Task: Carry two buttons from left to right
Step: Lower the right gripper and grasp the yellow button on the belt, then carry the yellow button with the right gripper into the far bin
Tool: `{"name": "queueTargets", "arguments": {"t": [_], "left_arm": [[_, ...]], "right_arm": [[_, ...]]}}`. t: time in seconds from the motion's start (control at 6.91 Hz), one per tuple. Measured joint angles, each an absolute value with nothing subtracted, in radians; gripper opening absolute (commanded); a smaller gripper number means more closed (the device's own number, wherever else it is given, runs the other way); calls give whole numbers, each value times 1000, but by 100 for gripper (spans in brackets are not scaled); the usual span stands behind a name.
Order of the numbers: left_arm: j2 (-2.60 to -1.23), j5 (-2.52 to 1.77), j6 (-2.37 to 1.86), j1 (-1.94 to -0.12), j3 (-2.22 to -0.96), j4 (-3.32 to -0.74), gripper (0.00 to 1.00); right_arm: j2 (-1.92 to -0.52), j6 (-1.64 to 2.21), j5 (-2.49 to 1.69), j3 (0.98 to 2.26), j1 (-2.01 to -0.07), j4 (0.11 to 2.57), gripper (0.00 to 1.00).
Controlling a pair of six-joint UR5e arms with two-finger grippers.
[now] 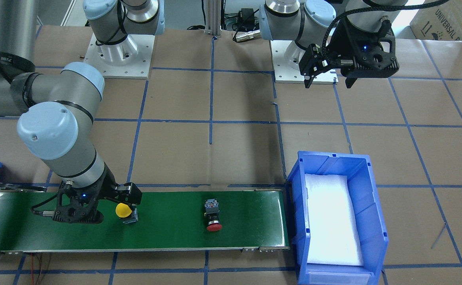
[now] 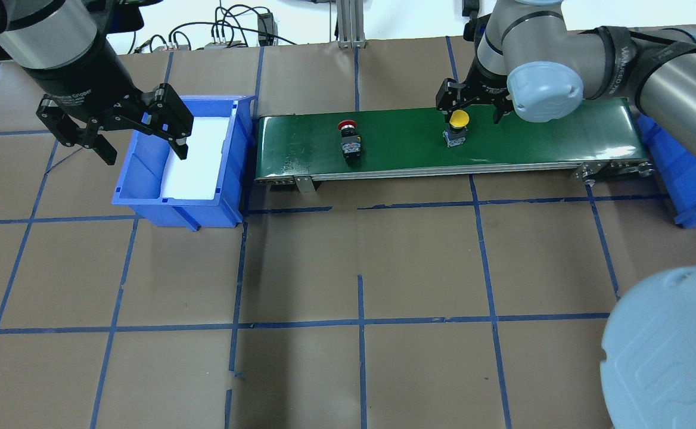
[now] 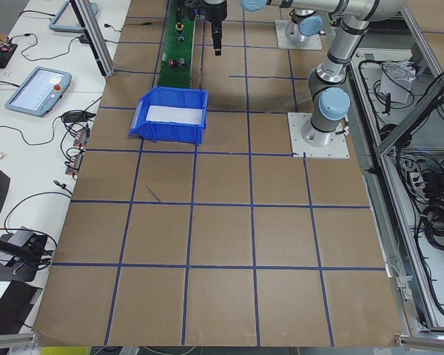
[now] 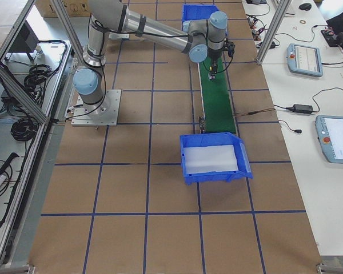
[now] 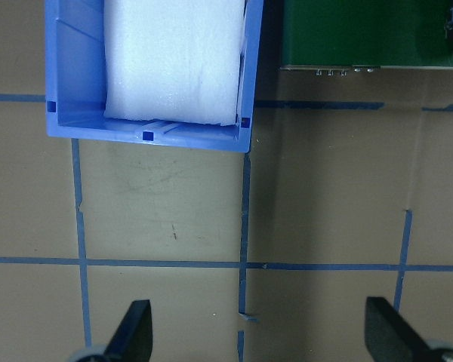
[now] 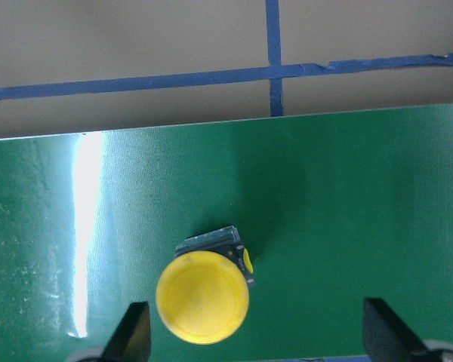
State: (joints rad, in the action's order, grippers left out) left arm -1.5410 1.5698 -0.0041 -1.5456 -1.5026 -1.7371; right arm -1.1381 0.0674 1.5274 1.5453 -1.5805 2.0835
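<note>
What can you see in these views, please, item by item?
yellow button: one, yellow cap, on conveyor, under right gripper.
red button: one, red cap, on conveyor, nearer the foam-lined bin.
conveyor: one, green, far side of table.
foam-lined bin: one, blue, conveyor's robot-left end.
second bin: one, blue, opposite end, partly seen.
table: one, brown, blue tape grid.
left gripper: one, black, open, raised near foam-lined bin.
right gripper: one, black, open over yellow button.

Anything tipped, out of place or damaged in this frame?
Only one thing: the red button lies on its side on the green belt, cap toward the operators' edge. The yellow button stands roughly upright inside the open right end effector. Nothing looks spilled or broken.
</note>
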Motion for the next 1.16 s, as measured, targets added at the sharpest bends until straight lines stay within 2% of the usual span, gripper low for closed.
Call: {"name": "queueTargets", "arguments": {"t": [0.29,0.43,0.58,0.72,0.87,1.16], "left_arm": [[-1543,1573,1,-1546,-1498,-1743,100],[-1544,1574,1,-1545,-1499,-1741,100],[-1544,1573,1,-1545,-1501,-1739,100],[-1545,1573,1,-1545,-1503,-1737,100],[-1546,1572,-1,-1545,-1504,-1736,100],[-1546,1571,-3,-1545,-1507,-1734,100]], "right_arm": [[-1129,67,1528,1541,-1581,2091,91],[-1123,66,1528,1535,-1581,2092,64],[-1117,64,1528,1528,-1581,2092,28],[-1113,59,1529,1525,-1580,2092,11],[-1113,54,1531,1525,-1580,2090,5],[-1122,30,1533,1521,-1574,2077,4]]}}
